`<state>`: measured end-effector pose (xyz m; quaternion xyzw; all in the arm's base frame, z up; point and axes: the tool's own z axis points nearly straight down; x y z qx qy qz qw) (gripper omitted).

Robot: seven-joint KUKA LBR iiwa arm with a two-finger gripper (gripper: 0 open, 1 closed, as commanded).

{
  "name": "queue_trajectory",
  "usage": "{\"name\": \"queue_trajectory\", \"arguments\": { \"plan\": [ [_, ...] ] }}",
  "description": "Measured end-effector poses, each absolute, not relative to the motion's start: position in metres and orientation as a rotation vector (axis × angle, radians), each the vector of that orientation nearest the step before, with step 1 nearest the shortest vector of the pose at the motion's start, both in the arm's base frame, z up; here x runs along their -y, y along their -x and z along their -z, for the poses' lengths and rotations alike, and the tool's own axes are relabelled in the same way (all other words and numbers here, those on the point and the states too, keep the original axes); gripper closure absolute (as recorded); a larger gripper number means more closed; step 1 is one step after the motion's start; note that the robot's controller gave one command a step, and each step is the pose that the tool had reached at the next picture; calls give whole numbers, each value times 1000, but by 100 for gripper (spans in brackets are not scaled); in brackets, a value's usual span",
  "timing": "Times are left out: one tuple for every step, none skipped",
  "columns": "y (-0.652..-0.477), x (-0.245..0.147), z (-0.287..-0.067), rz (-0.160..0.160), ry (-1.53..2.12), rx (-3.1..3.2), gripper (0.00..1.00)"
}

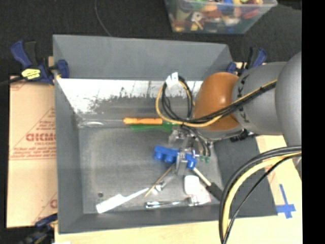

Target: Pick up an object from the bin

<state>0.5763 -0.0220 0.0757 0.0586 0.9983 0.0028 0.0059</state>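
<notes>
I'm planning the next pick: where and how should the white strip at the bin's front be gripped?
Take the white strip near its left end, from above, closing across its narrow width: it lies flat with bare floor beside it there.

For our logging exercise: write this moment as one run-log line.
stage: reach | hand over blue plastic piece, bin centre-right | nearby: white piece, orange pen
</notes>
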Motion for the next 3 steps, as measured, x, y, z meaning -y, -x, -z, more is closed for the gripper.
{"name": "queue_trajectory", "arguments": {
  "plan": [
    [-578, 16, -80, -22, -189, -3129, 100],
    [-579, 16, -80, -22, -188, -3127, 100],
    [-576, 18, -111, -16, -186, -3132, 100]
  ]
}}
